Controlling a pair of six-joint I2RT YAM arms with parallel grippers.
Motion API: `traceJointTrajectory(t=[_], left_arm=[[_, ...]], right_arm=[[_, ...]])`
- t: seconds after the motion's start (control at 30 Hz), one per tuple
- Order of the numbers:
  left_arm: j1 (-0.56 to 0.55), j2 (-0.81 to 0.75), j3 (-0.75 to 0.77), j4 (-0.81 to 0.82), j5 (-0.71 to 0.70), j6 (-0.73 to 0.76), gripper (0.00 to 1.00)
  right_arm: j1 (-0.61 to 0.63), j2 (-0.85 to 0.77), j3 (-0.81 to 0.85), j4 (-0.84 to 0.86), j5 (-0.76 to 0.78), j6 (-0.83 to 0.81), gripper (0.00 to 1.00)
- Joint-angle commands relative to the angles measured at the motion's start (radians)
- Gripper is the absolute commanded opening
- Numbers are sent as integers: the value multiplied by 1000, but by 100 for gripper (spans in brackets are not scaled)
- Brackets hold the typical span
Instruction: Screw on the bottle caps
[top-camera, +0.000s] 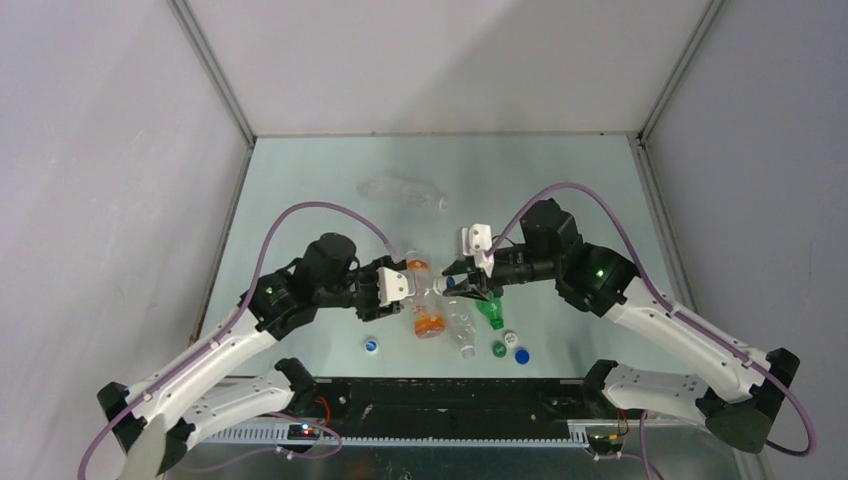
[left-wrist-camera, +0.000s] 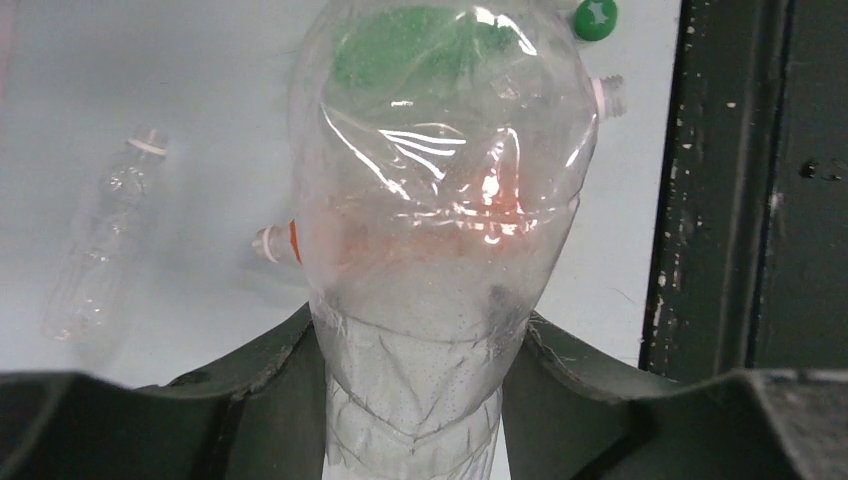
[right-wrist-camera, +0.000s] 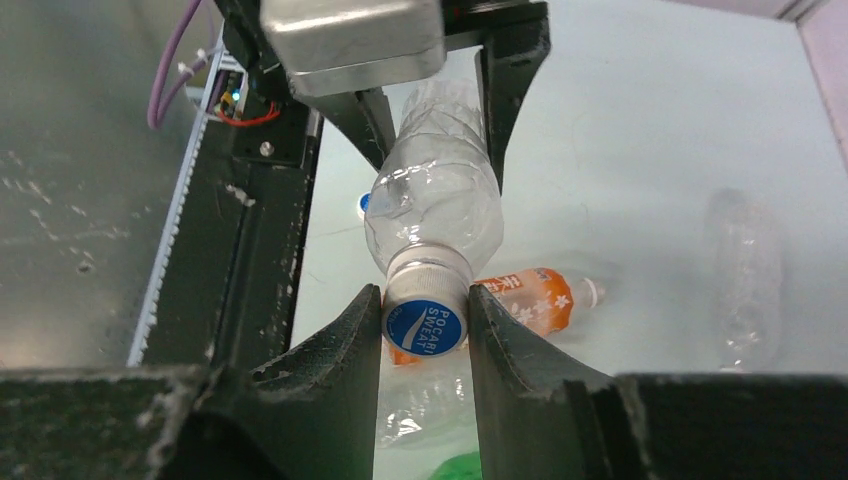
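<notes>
My left gripper (top-camera: 410, 286) is shut on the base end of a clear bottle (left-wrist-camera: 440, 200) and holds it tilted above the table, neck end higher. My right gripper (top-camera: 453, 284) is shut on the blue-and-white cap (right-wrist-camera: 425, 325), which sits on that bottle's neck (right-wrist-camera: 428, 262). The left gripper's fingers (right-wrist-camera: 505, 70) show behind the bottle in the right wrist view. Under them lie an orange labelled bottle (top-camera: 428, 321), a clear bottle (top-camera: 461, 326) and a green bottle (top-camera: 490, 313), all uncapped. Loose caps lie near the front: blue-and-white (top-camera: 372, 346), white (top-camera: 467, 352), green (top-camera: 498, 349), blue (top-camera: 521, 355).
Another clear bottle (top-camera: 402, 189) lies at the back of the table; it also shows in the left wrist view (left-wrist-camera: 100, 240). A black rail (top-camera: 450, 395) runs along the near edge. Grey walls enclose the table on three sides.
</notes>
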Motion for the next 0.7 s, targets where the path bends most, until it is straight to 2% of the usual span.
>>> traceJointTrajectory(t=[0.0,0.27,0.4,0.57,0.67], left_arm=[[-42,-41,16,296,17,-13,2],[-62,-63,-37,409,-84,-15,1],[-81,-68,-73,462,-150,0,0],[-123,-58,-112,550,-258,26,0],[-140,-48,-135,605,-294,33,0]], right_arm=[[9,42,18,91,82,262,0],[3,56,19,143,303,658,0],[-8,88,61,66,441,916,1],[-43,135,100,-57,489,1299,3],[-52,162,101,-84,484,1412,7]])
